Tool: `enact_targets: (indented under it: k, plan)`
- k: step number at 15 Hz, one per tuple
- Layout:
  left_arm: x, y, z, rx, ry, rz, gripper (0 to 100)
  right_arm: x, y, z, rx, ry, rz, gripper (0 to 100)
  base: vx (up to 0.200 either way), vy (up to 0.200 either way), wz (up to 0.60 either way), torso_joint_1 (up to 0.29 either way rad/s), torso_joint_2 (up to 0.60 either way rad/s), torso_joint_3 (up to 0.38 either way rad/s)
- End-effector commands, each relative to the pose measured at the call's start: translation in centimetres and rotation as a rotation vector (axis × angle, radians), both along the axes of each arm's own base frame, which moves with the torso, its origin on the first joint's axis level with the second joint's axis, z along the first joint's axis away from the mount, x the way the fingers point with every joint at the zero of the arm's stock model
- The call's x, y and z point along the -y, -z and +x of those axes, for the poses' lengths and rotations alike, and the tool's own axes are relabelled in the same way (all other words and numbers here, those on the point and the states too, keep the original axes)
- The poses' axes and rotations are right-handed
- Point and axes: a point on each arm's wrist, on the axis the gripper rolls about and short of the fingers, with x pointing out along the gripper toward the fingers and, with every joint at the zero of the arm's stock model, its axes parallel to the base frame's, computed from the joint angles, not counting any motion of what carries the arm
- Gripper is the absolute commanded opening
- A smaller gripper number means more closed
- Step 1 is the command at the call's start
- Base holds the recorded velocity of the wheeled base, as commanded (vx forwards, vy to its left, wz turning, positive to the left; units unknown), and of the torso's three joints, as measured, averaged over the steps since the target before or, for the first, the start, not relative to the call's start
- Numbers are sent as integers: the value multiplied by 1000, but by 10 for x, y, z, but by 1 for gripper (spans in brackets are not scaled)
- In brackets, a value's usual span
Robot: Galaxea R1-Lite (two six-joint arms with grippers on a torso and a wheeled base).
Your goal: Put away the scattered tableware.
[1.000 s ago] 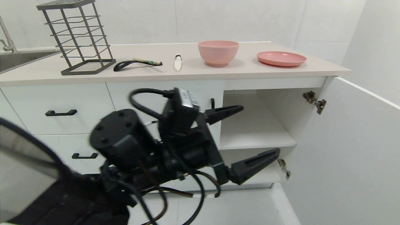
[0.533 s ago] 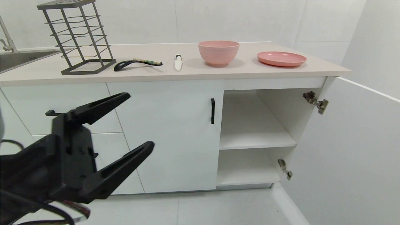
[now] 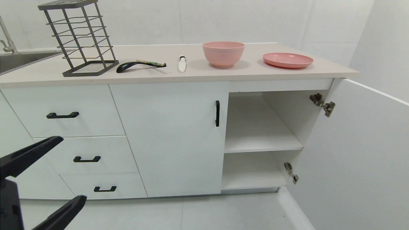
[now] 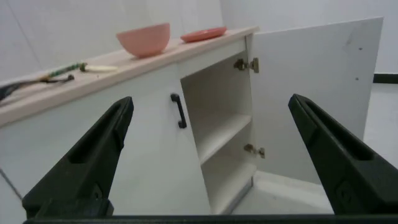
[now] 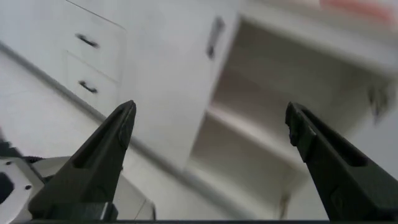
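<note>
We log pink plastic bowl (image 3: pixel 223 53), flat pink plate (image 3: pixel 287 59), black spoon (image 3: pixel 127 66), white knife (image 3: pixel 181 65) on beige countertop (image 3: pixel 255 72), upper frame; none stowed; left gripper (image 3: pixel 73 168), lower left, and right gripper (image 5: pixel 208 109) gape wide, empty.

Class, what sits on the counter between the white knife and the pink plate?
The pink bowl, standing upright, clearest in the head view.

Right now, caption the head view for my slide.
Open left claw near drawers; pink bowl, pink plate on counter above the open cabinet.
</note>
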Motion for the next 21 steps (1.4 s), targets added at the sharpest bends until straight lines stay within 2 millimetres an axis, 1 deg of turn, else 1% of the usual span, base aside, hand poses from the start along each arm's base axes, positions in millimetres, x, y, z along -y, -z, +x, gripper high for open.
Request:
enact_targets:
  k: [1, 2, 3, 4, 5, 6, 7, 9, 10, 11, 12, 13, 14, 15, 17, 19, 20, 21]
  plan:
    - [-20, 10, -41, 17, -156, -27, 100, 2, 3, 1, -67, 119, 69, 100, 0, 0, 0, 0, 0, 0]
    - [-24, 19, -56, -9, -234, -21, 100, 4, 3, 2, -73, 216, 90, 100, 0, 0, 0, 0, 0, 0]
    - [-26, 27, -68, -28, -266, -16, 100, 5, 3, 3, -73, 261, 93, 100, 0, 0, 0, 0, 0, 0]
    - [-27, 31, -75, -34, -275, -15, 100, 6, 3, 3, -72, 275, 94, 100, 0, 0, 0, 0, 0, 0]
    - [-28, 39, -86, -51, -280, -10, 100, 6, 3, 3, -72, 285, 98, 100, 0, 0, 0, 0, 0, 0]
    - [-28, 39, -86, -51, -280, -10, 100, 6, 3, 3, -72, 285, 98, 100, 0, 0, 0, 0, 0, 0]
    - [-29, 62, -90, -94, -288, 11, 100, 6, 3, 3, -81, 301, 119, 100, 0, 0, 0, 0, 0, 0]
    - [-29, 75, -87, -166, -302, 15, 100, 8, 3, 3, -84, 391, 136, 100, 0, 0, 0, 0, 0, 0]
    - [-30, 82, -85, -243, -356, 14, 100, 8, 3, 3, -85, 400, 141, 100, 0, 0, 0, 0, 0, 0]
    - [-32, 89, -84, -317, -471, 16, 100, 9, 3, 3, -89, 411, 154, 100, 0, 0, 0, 0, 0, 0]
    - [-33, 91, -84, -336, -501, 22, 100, 9, 4, 4, -86, 433, 152, 100, 0, 0, 0, 0, 0, 0]
    - [-33, 94, -84, -362, -517, 18, 100, 11, 9, 4, -135, 528, 159, 100, 0, 0, 0, 0, 0, 0]
    - [-33, 94, -84, -374, -523, 3, 100, 11, 8, 4, -136, 529, 172, 100, 0, 0, 0, 0, 0, 0]
    - [-32, 95, -84, -371, -579, -11, 100, 11, 9, 4, -144, 532, 194, 100, 0, 0, 0, 0, 0, 0]
    - [-31, 96, -89, -306, -639, -25, 100, 11, 9, 4, -143, 531, 194, 100, 0, 0, 0, 0, 0, 0]
    - [-32, 97, -91, -283, -651, -16, 100, 11, 9, 4, -143, 531, 195, 100, 0, 0, 0, 0, 0, 0]
    - [-33, 100, -91, -299, -720, 20, 100, 11, 9, 4, -143, 531, 195, 100, 0, 0, 0, 0, 0, 0]
    - [-34, 101, -90, -307, -763, 3, 100, 11, 9, 4, -143, 531, 195, 100, 0, 0, 0, 0, 0, 0]
